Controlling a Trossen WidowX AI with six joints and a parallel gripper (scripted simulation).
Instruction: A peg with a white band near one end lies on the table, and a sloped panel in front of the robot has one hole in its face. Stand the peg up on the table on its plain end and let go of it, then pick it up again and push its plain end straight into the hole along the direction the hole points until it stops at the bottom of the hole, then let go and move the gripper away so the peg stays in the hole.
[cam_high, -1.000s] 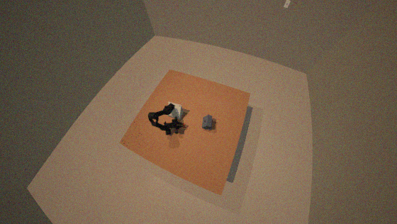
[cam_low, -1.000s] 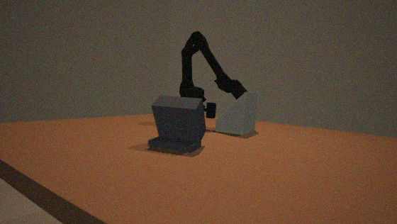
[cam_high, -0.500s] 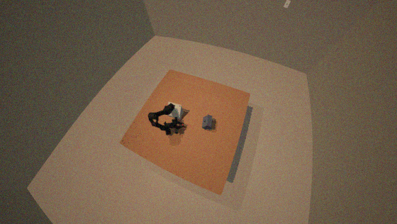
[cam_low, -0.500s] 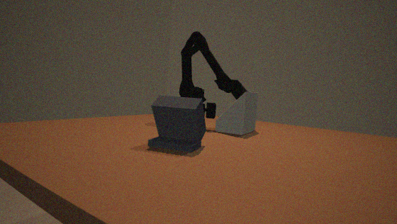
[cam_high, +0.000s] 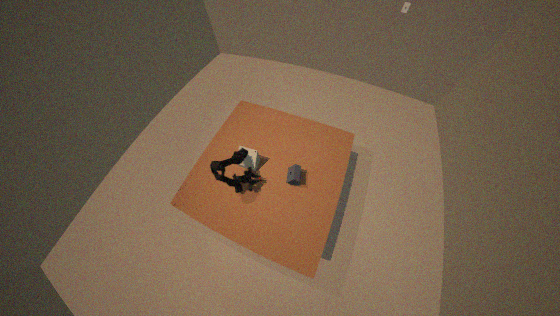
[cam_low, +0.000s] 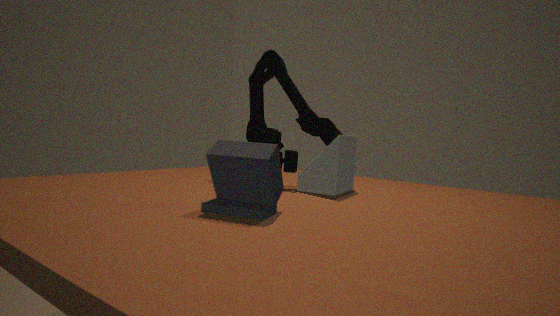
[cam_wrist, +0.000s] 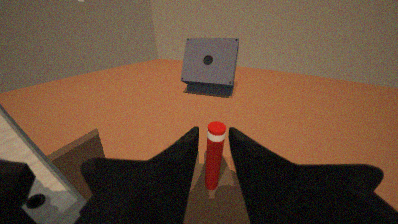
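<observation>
The red peg (cam_wrist: 215, 161) stands upright on the orange table (cam_wrist: 300, 125), white band near its top and plain end down. My gripper (cam_wrist: 213, 131) (cam_high: 255, 181) is low over the table with one finger on each side of the peg. A narrow gap shows between each finger and the peg, so the gripper is open and not gripping. The sloped grey-blue panel (cam_wrist: 210, 62) (cam_high: 294, 174) (cam_low: 245, 180) stands ahead of the gripper, its dark round hole (cam_wrist: 207, 60) facing me. In the exterior view the panel hides the peg.
A pale wedge-shaped block (cam_high: 248, 157) (cam_low: 327, 170) (cam_wrist: 30, 165) stands close to the gripper's left by the arm's base. In the top view the orange table (cam_high: 280, 225) ends in a dark edge (cam_high: 342, 205) to the right, with pale floor around it.
</observation>
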